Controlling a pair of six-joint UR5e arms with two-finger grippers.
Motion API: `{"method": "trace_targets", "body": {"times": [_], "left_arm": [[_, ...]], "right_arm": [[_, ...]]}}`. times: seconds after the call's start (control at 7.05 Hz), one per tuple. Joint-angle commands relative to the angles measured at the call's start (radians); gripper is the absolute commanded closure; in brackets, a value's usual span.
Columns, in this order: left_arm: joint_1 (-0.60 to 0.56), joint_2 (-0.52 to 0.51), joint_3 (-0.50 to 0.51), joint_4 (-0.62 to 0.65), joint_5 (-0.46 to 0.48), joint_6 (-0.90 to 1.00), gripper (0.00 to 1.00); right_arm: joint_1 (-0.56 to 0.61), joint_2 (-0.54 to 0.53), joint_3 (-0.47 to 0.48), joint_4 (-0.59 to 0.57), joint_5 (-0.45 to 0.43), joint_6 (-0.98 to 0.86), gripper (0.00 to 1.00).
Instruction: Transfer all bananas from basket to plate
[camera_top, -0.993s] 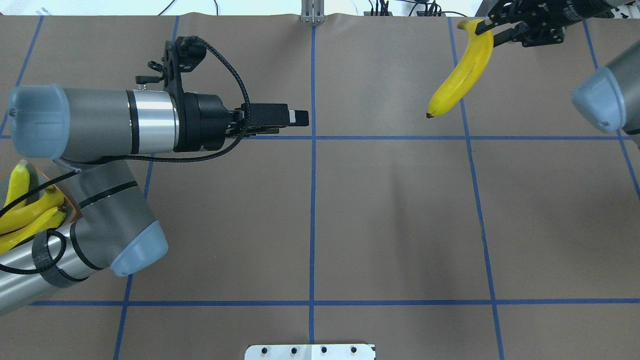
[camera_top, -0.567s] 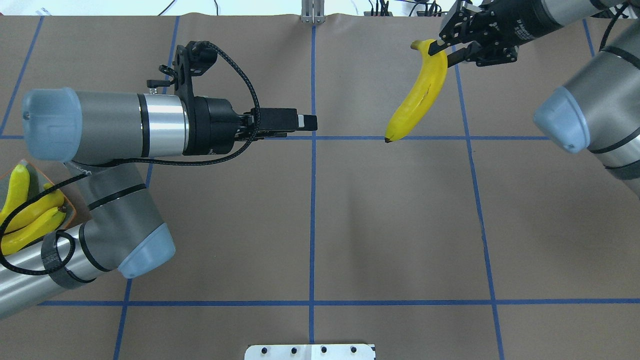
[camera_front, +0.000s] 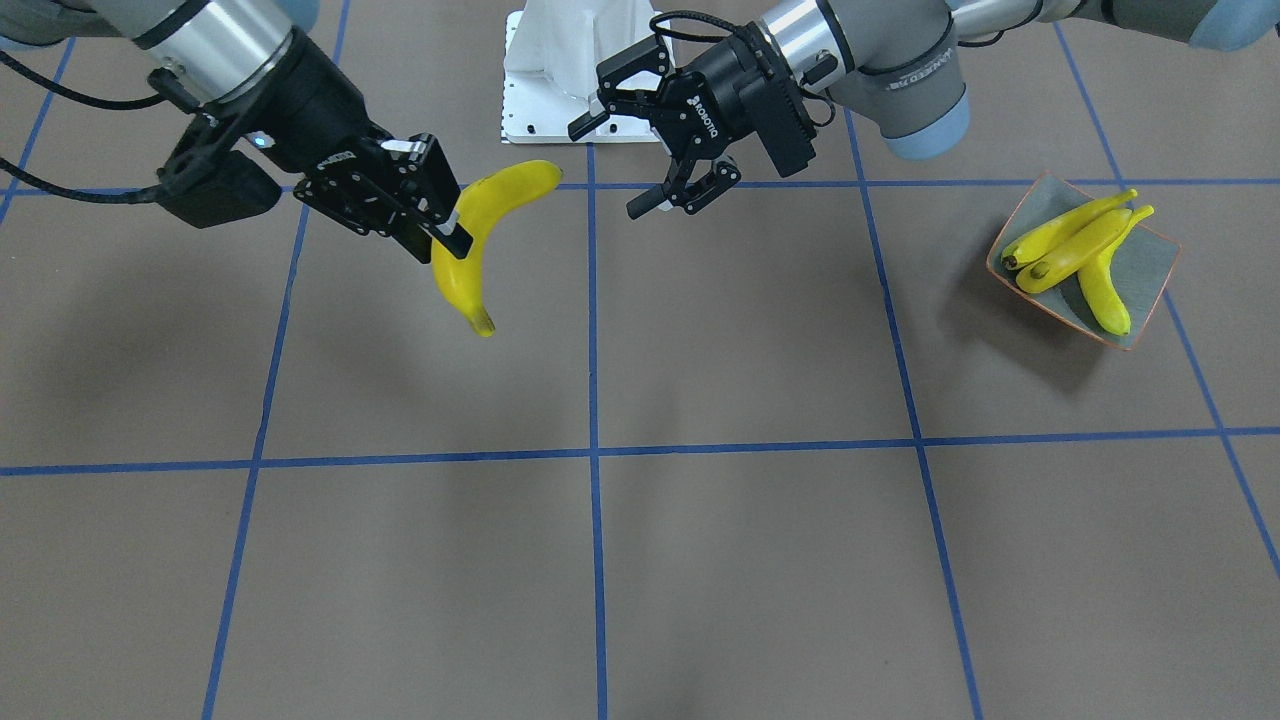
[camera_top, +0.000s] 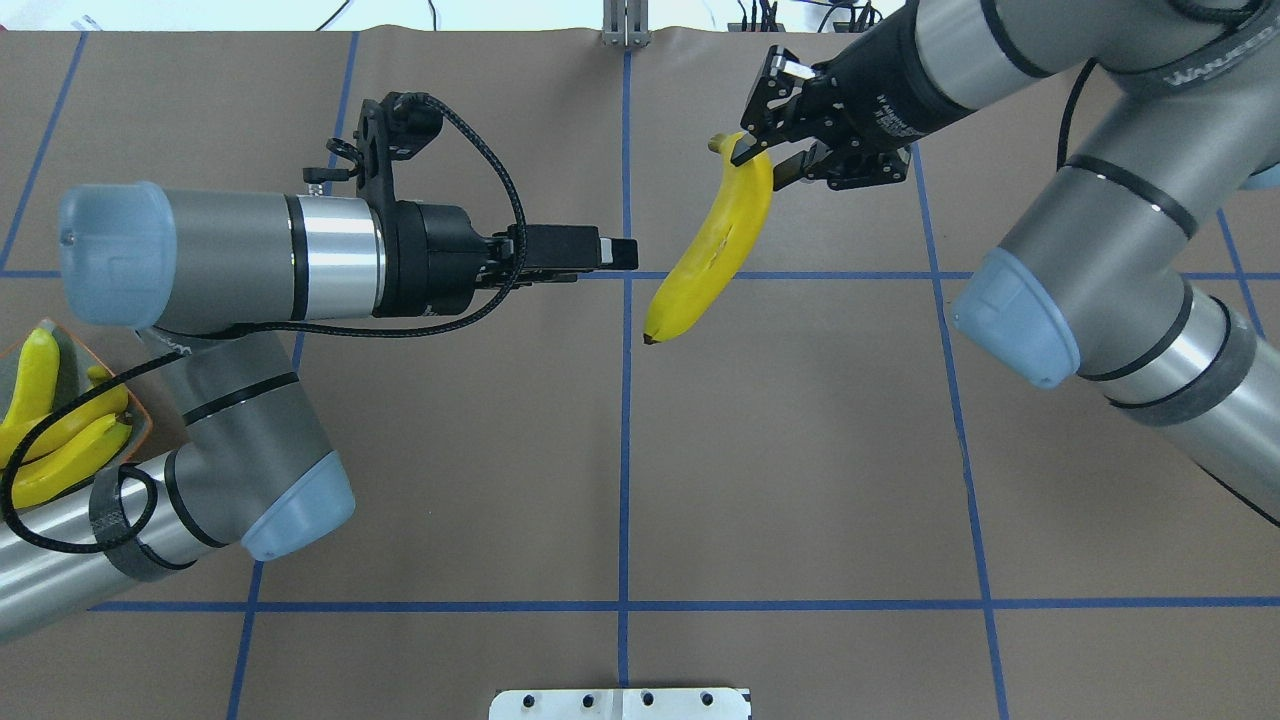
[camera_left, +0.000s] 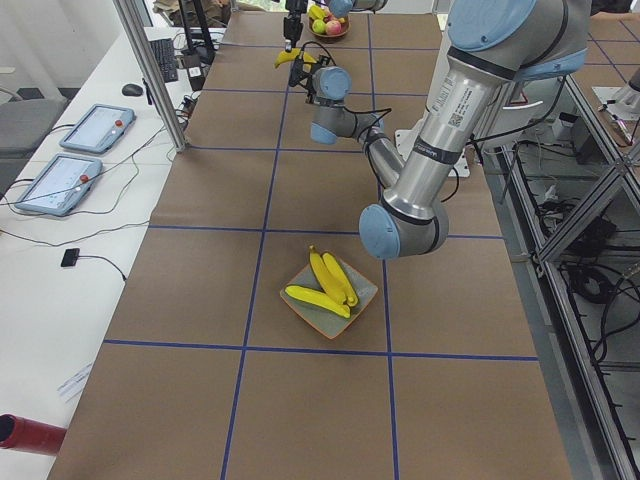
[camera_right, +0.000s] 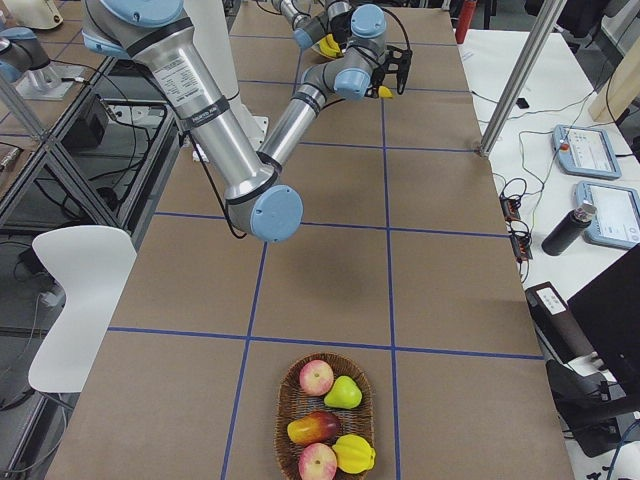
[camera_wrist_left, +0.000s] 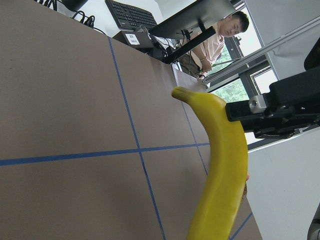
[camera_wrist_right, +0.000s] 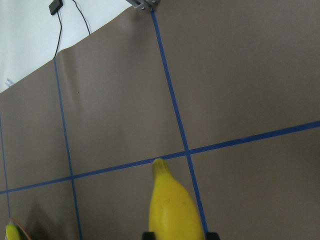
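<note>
My right gripper (camera_top: 755, 158) is shut on the stem end of a long yellow banana (camera_top: 712, 250), which hangs tilted above the table's middle. They also show in the front view: the gripper (camera_front: 440, 228) and the banana (camera_front: 485, 215). My left gripper (camera_top: 625, 253) is open and empty, and its tips point at the banana from close by; it also shows in the front view (camera_front: 605, 172). The left wrist view shows the banana (camera_wrist_left: 225, 170) close ahead. Three bananas (camera_front: 1075, 250) lie on the grey-green plate (camera_front: 1150, 290), beside my left arm's elbow.
A wicker basket (camera_right: 285, 395) at the table's right end holds peaches, a pear and other fruit, with no banana showing in it. A white mounting plate (camera_front: 560, 70) lies at the robot's edge. An operator (camera_wrist_left: 220, 37) sits beyond the far edge.
My right arm has swung left with the banana, from the far right corner to the table's middle. My left gripper has edged a little to the right.
</note>
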Motion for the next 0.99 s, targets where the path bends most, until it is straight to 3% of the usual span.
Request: {"method": "trace_targets", "body": {"times": [0.0,0.57,0.71,0.85], "left_arm": [[0.019,0.001,0.000,-0.002,0.000,0.002,0.01],[0.042,0.007,-0.001,-0.003,0.011,0.023,0.01],[0.057,0.012,0.000,-0.003,0.011,0.046,0.06],[0.066,0.014,-0.004,-0.006,0.011,0.046,0.18]], "right_arm": [[-0.047,0.056,-0.001,-0.065,-0.049,0.019,1.00],[-0.062,0.090,0.002,-0.073,-0.050,0.030,1.00],[-0.065,0.094,0.002,-0.073,-0.050,0.030,1.00],[-0.065,0.094,0.000,-0.073,-0.050,0.031,1.00]]}}
